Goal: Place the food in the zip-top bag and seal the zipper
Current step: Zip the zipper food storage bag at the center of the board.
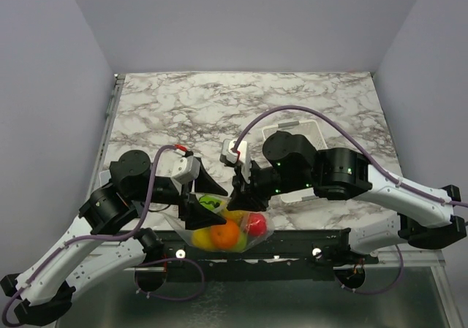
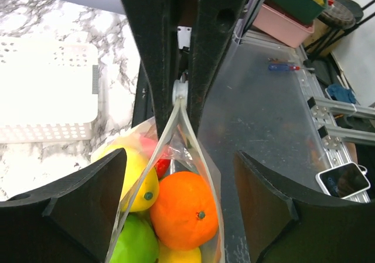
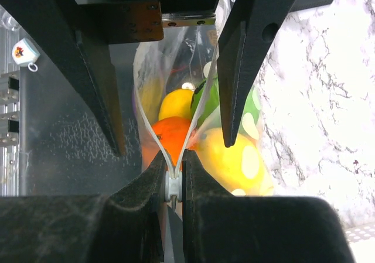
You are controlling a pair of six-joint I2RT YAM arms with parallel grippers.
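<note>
the right gripper [image 3: 173, 164] is clamped shut on the zipper [image 3: 153, 135] of the bag [image 3: 146, 69]. its 2 fingertips are pressed together on the spot where the 2 strips meet. past those fingertips the strips spread apart in a v, so the mouth is unsealed there. from the left wrist, the same pinch shows as a small pale piece at the end of the strip, caught between the right arm's dark fingers.

the left gripper [image 2: 179, 157] is spread wide and holds nothing. 1 finger stands on each side of the bag, which runs up the gap between them. both fingers are close to the plastic, but whether they touch it cannot be told.

the fruit is all inside the bag. between the left fingers an orange [image 2: 184, 210] sits in the middle. a lemon [image 2: 140, 181] lies toward the finger on the tray's side, with a bit of red fruit [image 2: 163, 164] just past it. a green fruit [image 2: 135, 245] lies nearer the wrist. a white tray [image 2: 47, 93] lies on the table [image 1: 219, 101], well outside that same finger.

from above, the filled bag sits at the near edge of the table, just under both sets of fingertips. a dark-striped green ball [image 1: 212, 202] lies closest to the left fingers, and the red fruit lies on the right gripper's side.
</note>
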